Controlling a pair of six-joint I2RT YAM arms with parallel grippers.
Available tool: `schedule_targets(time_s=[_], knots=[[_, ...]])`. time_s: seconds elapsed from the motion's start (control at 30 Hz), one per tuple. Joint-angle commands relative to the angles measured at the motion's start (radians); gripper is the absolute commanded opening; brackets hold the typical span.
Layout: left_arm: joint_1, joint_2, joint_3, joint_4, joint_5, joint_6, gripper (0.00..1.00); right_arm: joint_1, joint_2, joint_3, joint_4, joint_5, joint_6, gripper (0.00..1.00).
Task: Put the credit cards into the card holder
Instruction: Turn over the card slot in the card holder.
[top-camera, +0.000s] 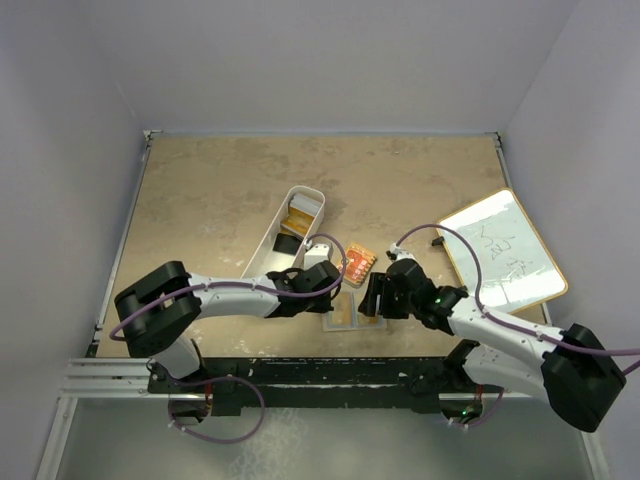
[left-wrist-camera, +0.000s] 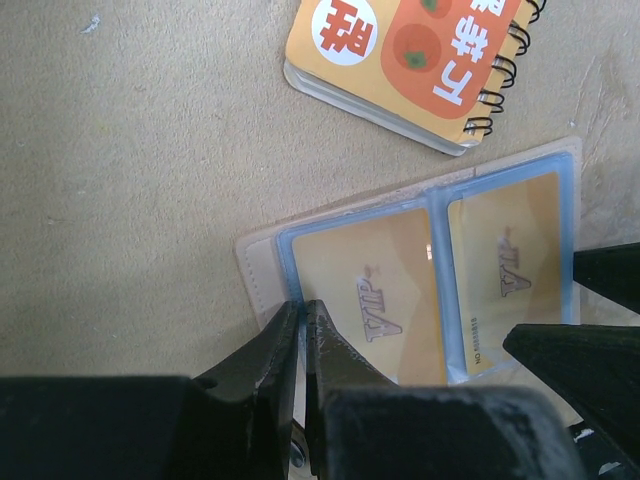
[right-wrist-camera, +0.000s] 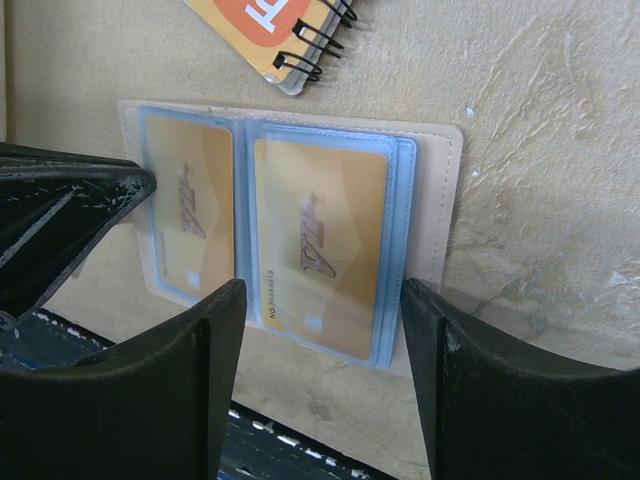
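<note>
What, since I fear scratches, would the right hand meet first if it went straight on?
Probably the gold card in the open card holder; the right hand straddles it, open, depth unclear.

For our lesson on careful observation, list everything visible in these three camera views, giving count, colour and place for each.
table: one, tan, under everything.
card holder: one, beige, open flat near the front edge.
credit cards: two, gold, one in each clear sleeve of the holder.
spiral notebook: one, orange, just beyond the holder.
bin: one, white, left of centre; tan and black items inside, not identifiable.
whiteboard: one, white, wood-framed, right side.
left end effector: one, black, shut, tips at the holder's left sleeve edge.
right end effector: one, black, open, straddling the right-hand card.
</note>
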Motion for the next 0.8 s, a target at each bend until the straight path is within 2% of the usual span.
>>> schedule_targets(time_s=[0.0, 0.33, 0.77], knots=[[-0.004, 0.019, 0.031, 0.011, -0.014, 0.012, 0.04, -0.001, 0.015, 0.020, 0.048, -0.022, -0.001, 0.65], [-0.003, 0.017, 0.026, 0.011, -0.009, 0.006, 0.03, -0.001, -0.049, 0.100, -0.085, 0.035, -0.027, 0.65], [-0.004, 0.002, 0.011, 0.017, -0.014, -0.005, 0.03, 0.000, -0.027, 0.095, -0.050, 0.003, -0.016, 0.64]])
